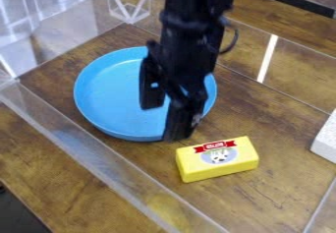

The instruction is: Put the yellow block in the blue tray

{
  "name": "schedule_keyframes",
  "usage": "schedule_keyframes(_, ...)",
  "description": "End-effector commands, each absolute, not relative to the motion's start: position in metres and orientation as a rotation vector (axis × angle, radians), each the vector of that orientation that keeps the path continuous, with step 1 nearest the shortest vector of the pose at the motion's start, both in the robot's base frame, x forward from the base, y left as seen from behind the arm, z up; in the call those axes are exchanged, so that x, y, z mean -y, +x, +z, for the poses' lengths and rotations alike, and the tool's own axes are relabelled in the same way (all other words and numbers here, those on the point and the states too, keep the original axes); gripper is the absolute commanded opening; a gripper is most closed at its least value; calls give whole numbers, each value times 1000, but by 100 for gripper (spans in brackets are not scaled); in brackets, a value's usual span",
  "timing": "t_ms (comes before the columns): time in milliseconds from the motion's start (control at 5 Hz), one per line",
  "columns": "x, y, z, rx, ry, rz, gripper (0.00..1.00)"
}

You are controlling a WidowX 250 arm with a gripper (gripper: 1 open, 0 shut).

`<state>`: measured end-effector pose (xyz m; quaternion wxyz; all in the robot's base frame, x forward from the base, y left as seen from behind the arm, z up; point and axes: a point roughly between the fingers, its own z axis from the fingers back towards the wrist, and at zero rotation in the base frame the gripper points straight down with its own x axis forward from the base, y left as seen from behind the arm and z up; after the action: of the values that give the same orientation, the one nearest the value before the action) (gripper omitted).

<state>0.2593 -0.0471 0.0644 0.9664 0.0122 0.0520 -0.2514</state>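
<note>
My gripper [168, 114] hangs spread above the blue tray [108, 94], left of the yellow block [219, 158] lying nearer. Descending here, one finger could clip the tray's rim.

The black arm covers the middle and right side of the blue tray [105, 94], so that part of its floor and rim is hidden. A white object [325, 139] at the right edge is cut off, too little showing to tell what it is. The arm's upper part runs out of the top.
</note>
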Motion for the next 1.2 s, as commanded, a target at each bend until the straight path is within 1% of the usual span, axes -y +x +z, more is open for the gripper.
schedule_keyframes(0, 49, 263, 47, -46, 43, -637, 0)
schedule_keyframes(200, 46, 275, 54, -31, 54, -655, 0)
schedule_keyframes(600, 33, 290, 50, -7, 42, -642, 0)
schedule_keyframes(800, 45, 291, 42, 3, 36, -729, 100)
schedule_keyframes(1000, 58, 292, 33, 8, 31, -809, 100)
